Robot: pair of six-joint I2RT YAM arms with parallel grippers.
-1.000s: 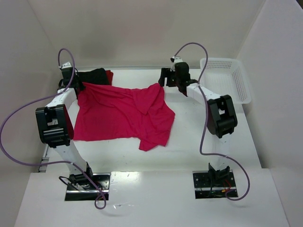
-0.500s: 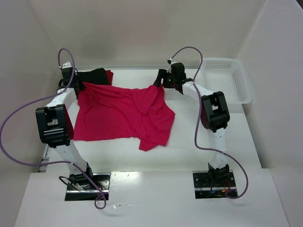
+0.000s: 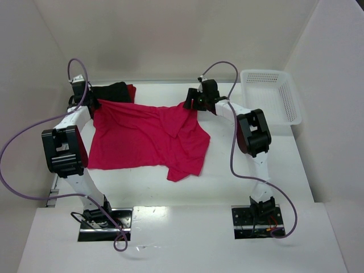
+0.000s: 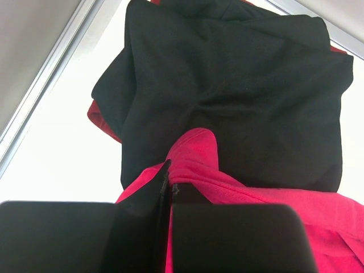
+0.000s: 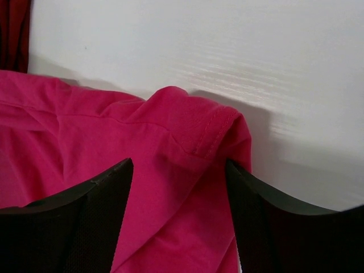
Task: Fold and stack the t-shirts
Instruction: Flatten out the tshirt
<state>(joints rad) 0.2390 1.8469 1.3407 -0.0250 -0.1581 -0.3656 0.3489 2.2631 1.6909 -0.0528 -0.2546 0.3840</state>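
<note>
The right end effector [image 5: 177,165] gapes astride a corner of the pink shirt [image 3: 142,136]; the left end effector [image 4: 169,173] pinches another corner

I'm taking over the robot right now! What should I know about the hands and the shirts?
Left gripper: shut on the far left corner of the bright crimson-pink cloth t-shirt.
Right gripper: open, jaws either side of that shirt's far right corner.
Pink shirt lies spread, rumpled, on the white table; the black cloth t-shirt sits at the far left on top of the darker red cloth t-shirt.
Done: black and red piled, neatness unclear. Left: fold the pink one, stack it.
</note>
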